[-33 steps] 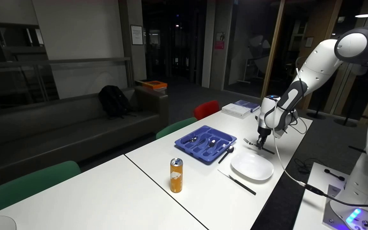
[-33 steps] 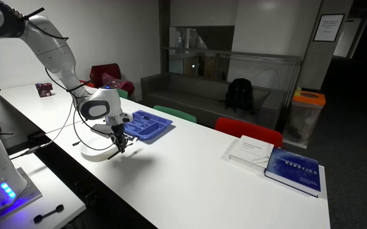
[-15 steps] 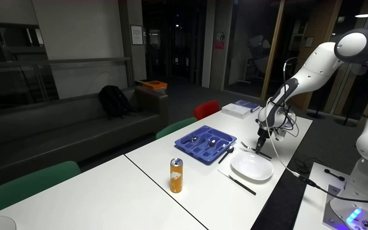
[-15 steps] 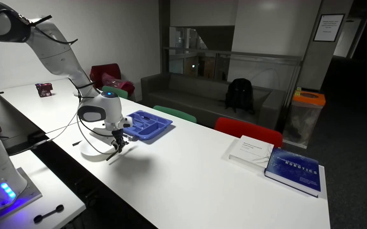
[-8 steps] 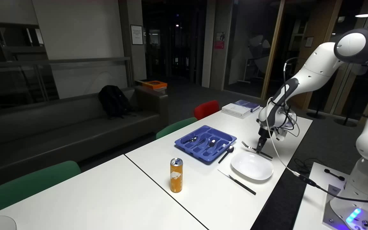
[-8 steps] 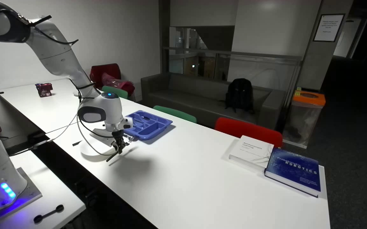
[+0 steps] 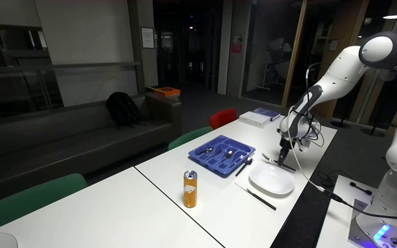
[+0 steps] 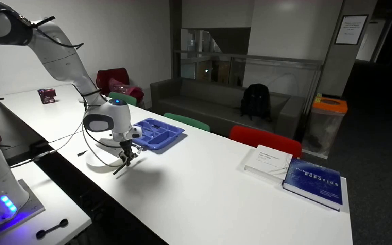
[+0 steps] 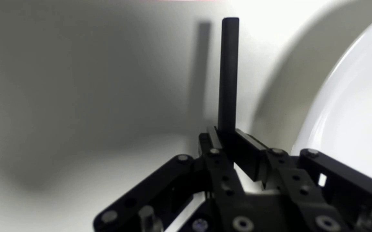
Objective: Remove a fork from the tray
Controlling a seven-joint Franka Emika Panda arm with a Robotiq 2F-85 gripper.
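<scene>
The gripper [image 9: 227, 135] has its jaws closed on the black handle of a fork [image 9: 228, 74], one finger to each side, with the end of the handle sticking out past the tips. In the wrist view the handle's shadow falls on the table [image 9: 37, 206] to its left, apart from it, so the handle is clear of the surface. The fork is outside the blue tray [image 7: 208, 166]; in both exterior views its pronged end points away from the base [image 7: 380, 213] of the robot.

Near the fork, apart from its handle, is a white plate [image 7: 271, 181], which shows as a curved rim to the right in the wrist view. A spoon [image 7: 243, 167] lies on the table between the plate and the tray, just beside the tray's wall. A knife [image 7: 257, 196] with a black handle lies near the plate. More cutlery rests in the tray's compartments, some pieces too small to make out.

Farther out, an orange can [image 7: 190, 191] stands upright, well apart from the plate. At the table's end, in an exterior view, a white book [image 8: 269, 161] lies next to a blue book [image 8: 313, 182]. Beyond the table, a dark sofa [image 8: 202, 104] carries a black backpack [image 8: 256, 102].
</scene>
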